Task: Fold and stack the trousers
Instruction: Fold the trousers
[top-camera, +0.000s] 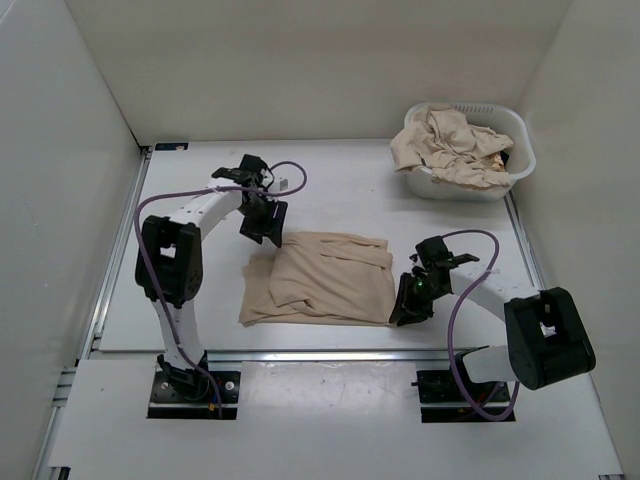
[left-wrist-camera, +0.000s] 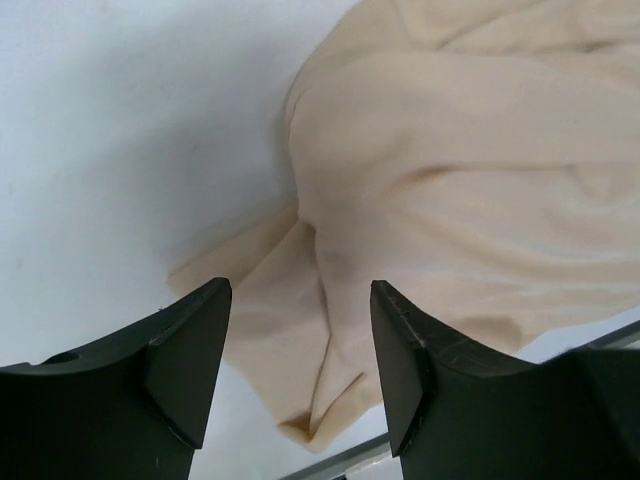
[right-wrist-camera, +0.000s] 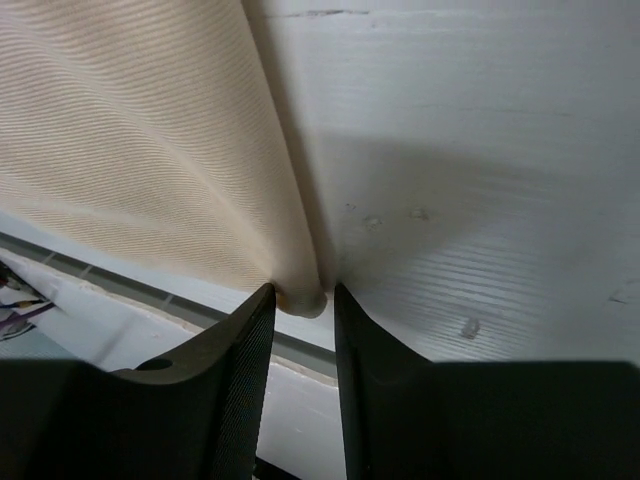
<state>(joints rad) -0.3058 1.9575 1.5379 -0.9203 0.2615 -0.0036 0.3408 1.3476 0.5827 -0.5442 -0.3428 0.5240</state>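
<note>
Beige trousers (top-camera: 320, 280) lie partly folded in the middle of the white table. My left gripper (top-camera: 262, 225) hovers over their far left corner with its jaws open and empty; in the left wrist view (left-wrist-camera: 300, 350) the cloth (left-wrist-camera: 450, 180) lies below and beyond the fingers. My right gripper (top-camera: 408, 305) is at the trousers' near right corner. In the right wrist view (right-wrist-camera: 302, 300) its jaws are nearly together, slightly open around the rolled tip of that corner (right-wrist-camera: 300, 296), and the rest of the cloth (right-wrist-camera: 140, 140) spreads out to the left.
A white laundry basket (top-camera: 520, 150) holding more beige garments (top-camera: 450, 140) stands at the back right. A metal rail (top-camera: 300, 355) runs along the table's near edge, just on the near side of the right gripper. White walls enclose the table on three sides.
</note>
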